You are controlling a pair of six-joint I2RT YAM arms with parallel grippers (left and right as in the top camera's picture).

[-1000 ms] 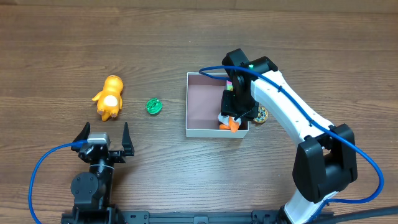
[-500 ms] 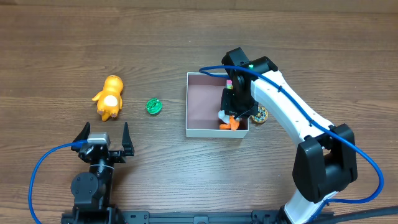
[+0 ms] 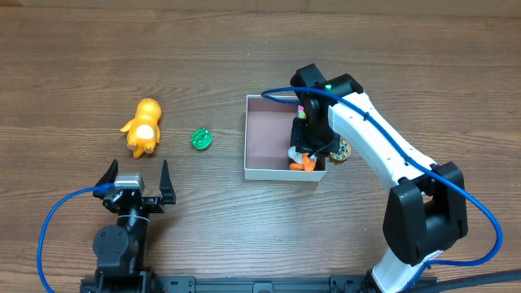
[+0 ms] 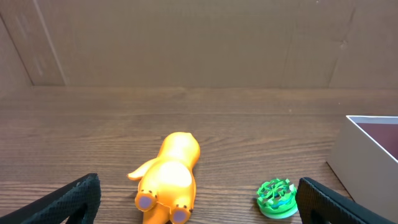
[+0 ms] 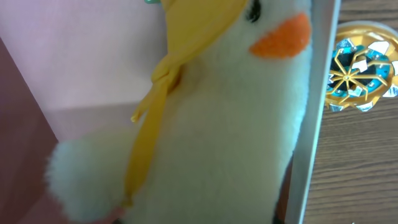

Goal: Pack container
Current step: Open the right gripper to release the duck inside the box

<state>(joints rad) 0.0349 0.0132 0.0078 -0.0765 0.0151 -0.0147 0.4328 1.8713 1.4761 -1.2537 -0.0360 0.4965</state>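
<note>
Nearest the robot's base, the left gripper [image 3: 138, 168] hovers well above the wooden table [image 3: 244, 49] with its jaws spread wide and nothing between them. Just beyond it lie a small green ribbed disc [image 3: 202, 139] and, to its left, an orange toy animal [image 3: 144, 126], the two apart from each other. Off to the right sits the container [image 3: 267, 134], a shallow white-walled box with a dull pink floor, mostly bare. In its near right corner is a white plush bird [image 5: 211, 124] with an orange beak and a yellow scarf, pressed against the right wall. The right gripper [image 3: 306, 145] is directly over that plush; whether its jaws grip it I cannot tell. A gold and teal disc [image 3: 343, 150] rests just outside that wall.
</note>
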